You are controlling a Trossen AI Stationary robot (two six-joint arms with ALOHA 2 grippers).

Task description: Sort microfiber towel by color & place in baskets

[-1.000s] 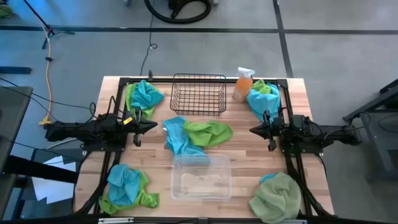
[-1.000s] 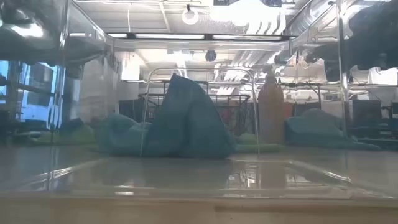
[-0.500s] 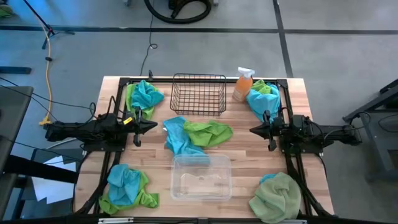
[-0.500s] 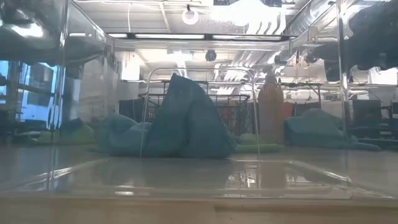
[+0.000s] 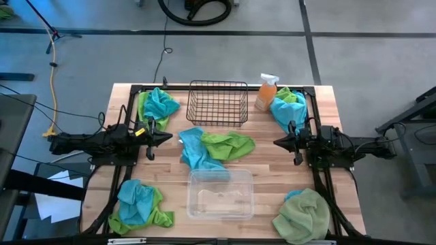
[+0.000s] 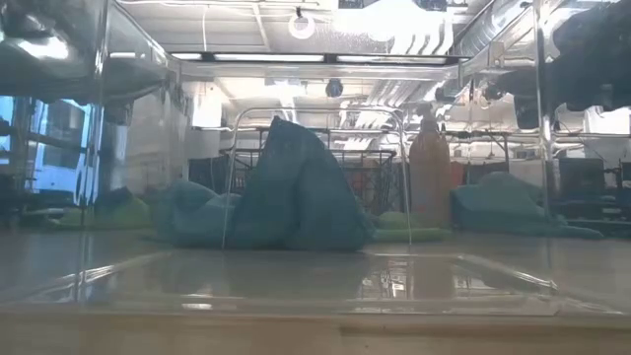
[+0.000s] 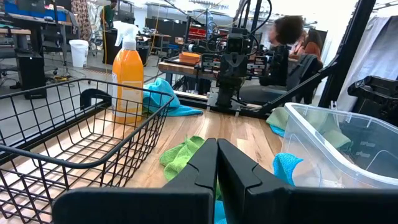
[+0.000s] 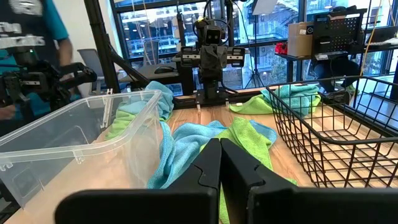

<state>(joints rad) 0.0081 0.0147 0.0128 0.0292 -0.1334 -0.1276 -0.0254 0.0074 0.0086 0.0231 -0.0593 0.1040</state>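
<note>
Both grippers, left [image 5: 169,137] and right [image 5: 276,142], sit clenched and empty; the centre towels [image 5: 214,148] look soft, light, best pinched at a raised fold.

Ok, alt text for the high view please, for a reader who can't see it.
Both baskets, the black wire basket and clear tub, sit empty mid-table amid blue and green towels. The left gripper and right gripper wait shut at the sides.

A robotics lab: framed wooden bench [image 5: 266,146], equipment tables [image 7: 186,61], cabled concrete floor [image 5: 82,61], exposed ceiling ducts [image 6: 394,30].
</note>
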